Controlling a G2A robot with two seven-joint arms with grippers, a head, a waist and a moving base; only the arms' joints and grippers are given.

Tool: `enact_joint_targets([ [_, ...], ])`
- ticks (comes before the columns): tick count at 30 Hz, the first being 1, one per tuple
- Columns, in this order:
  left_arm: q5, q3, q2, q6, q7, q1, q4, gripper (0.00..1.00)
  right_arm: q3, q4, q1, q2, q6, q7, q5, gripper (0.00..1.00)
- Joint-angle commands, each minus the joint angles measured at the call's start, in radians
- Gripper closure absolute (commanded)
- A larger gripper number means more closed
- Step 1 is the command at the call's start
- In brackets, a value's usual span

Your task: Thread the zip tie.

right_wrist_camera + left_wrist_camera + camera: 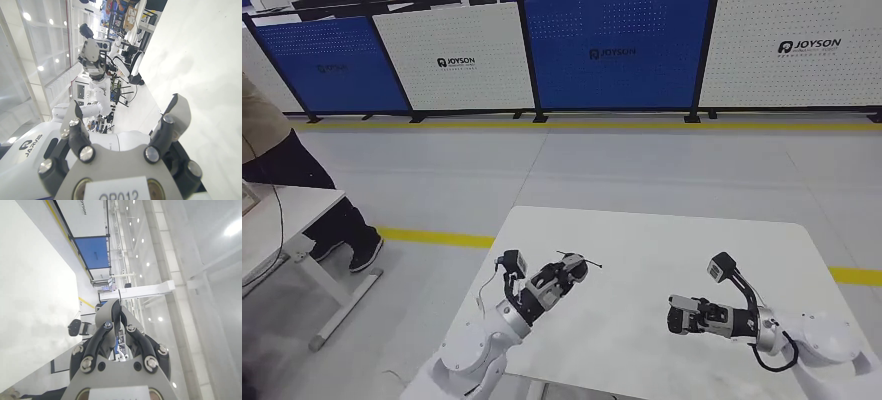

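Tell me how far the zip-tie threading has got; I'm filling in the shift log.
Done: the left gripper is shut on the zip tie, held above the table. In hand: the tie's thin black end sticks out past the fingertips. Left: the threading itself. No loop shows, and the right gripper is open, empty and apart from the tie.

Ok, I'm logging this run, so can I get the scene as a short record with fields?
left tool: shut on the zip tie, over the table
zip tie: thin, black, one end sticking out past the fingertips, no loop visible
right tool: open, holding nothing, apart from the left tool
table: white
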Motion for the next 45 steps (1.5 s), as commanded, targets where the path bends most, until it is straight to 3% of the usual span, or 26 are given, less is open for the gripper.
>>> enact_joint_targets([
  [1,0.052,0.026,-0.001,0.005,0.017,-0.01,0.042,1.0,0.0,0.0,0.0,0.0,0.0,0.0,0.0,0.0],
  [6,0.175,0.077,-0.006,-0.001,0.077,-0.036,0.136,1.0,0.0,0.0,0.0,0.0,0.0,0.0,0.0,0.0],
  [11,0.208,0.114,-0.014,0.001,0.135,-0.059,0.203,1.0,0.0,0.0,0.0,0.0,0.0,0.0,0.0,0.0],
  [26,0.178,0.12,-0.017,-0.004,0.14,-0.063,0.2,1.0,0.0,0.0,0.0,0.0,0.0,0.0,0.0,0.0],
  [29,0.159,0.113,-0.018,-0.03,0.134,-0.061,0.17,1.0,0.0,0.0,0.0,0.0,0.0,0.0,0.0,0.0],
  [32,0.106,0.086,-0.017,-0.085,0.119,-0.04,0.117,1.0,0.0,0.0,0.0,0.0,0.0,0.0,0.0,0.0],
  [37,0.015,0.009,-0.012,-0.198,0.078,0.022,0.008,1.0,0.0,0.0,0.0,0.0,0.0,0.0,0.0,0.0],
  [41,-0.049,-0.043,-0.008,-0.259,0.029,0.086,-0.078,1.0,0.0,0.0,0.0,0.0,0.0,0.0,0.0,0.0],
  [43,-0.072,-0.061,-0.007,-0.263,0.027,0.114,-0.096,1.0,0.0,0.0,0.0,0.0,0.0,0.0,0.0,0.0],
  [45,-0.072,-0.061,-0.007,-0.263,0.027,0.114,-0.096,1.0,0.0,0.0,0.0,0.0,0.0,0.0,0.0,0.0],
])
